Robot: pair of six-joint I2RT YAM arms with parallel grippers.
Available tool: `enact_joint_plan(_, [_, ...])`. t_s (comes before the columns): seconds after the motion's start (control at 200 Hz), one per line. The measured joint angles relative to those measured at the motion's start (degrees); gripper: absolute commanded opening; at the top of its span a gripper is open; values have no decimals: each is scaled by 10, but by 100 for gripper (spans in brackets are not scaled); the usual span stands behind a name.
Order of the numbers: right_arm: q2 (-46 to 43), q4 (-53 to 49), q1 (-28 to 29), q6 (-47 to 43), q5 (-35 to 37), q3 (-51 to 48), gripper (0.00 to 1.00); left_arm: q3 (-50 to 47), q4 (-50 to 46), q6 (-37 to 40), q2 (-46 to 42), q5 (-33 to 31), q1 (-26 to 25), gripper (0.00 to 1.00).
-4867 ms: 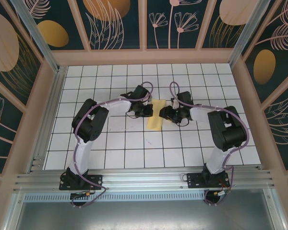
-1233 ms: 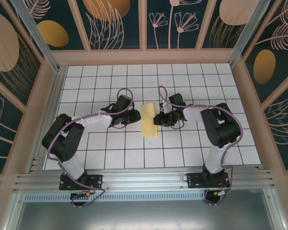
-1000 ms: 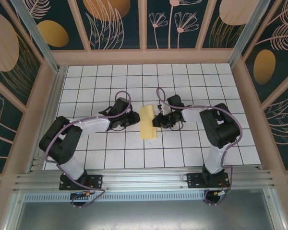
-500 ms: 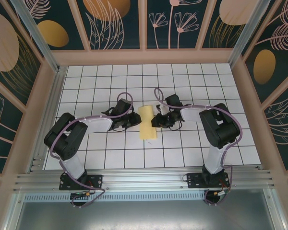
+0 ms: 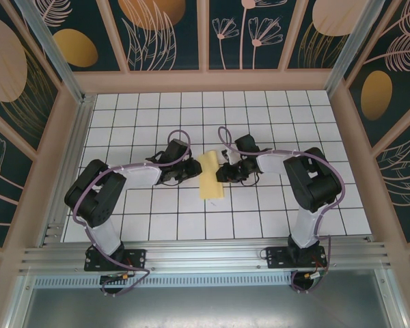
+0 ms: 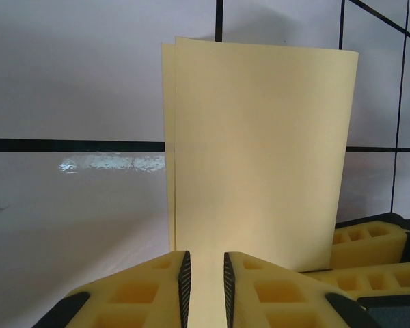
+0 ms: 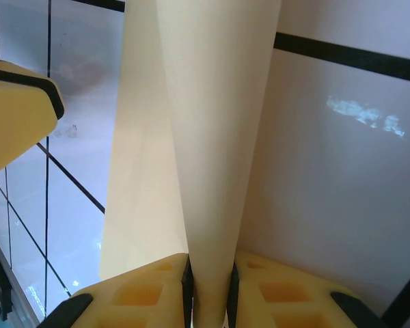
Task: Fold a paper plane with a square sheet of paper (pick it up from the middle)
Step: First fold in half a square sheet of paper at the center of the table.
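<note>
Pale-yellow and doubled over on itself, the square sheet of paper sits near the middle of the white-tiled counter. It forms a narrow rectangle whose long axis runs from 12 to 6 o'clock, barely tilted. The left pincer meets it from 9 o'clock and the right pincer from 3 o'clock, so they face each other across the short width, about equally near. In each wrist view paper runs down between the yellow foam pads, but only the right pincer has the sheet between its fingers. It does not lie flat: part of it curls up off the tiles. The coming fold, I judge, turns on that lengthwise axis lying squarely between the arms; an uneven pull from either side would skew the crease.
</note>
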Motion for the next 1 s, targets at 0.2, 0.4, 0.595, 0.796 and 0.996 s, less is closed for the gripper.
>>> enact_joint_plan(0.2, [0,-2,1,-11,0,1,26,2,0,0,10,0,0,21])
enact_joint_plan(0.4, [-1,-4,3,-26,1,2,27,17,-2,2,19,-3,0,21])
enact_joint_plan(0.595, [-1,-5,3,-39,3,2,25,27,-2,2,23,-5,0,21])
enact_joint_plan(0.796, [-1,-5,3,-41,8,2,22,28,-2,2,26,-4,0,21])
enact_joint_plan(0.996, [2,-11,3,-43,10,7,21,28,-2,4,26,-1,0,21])
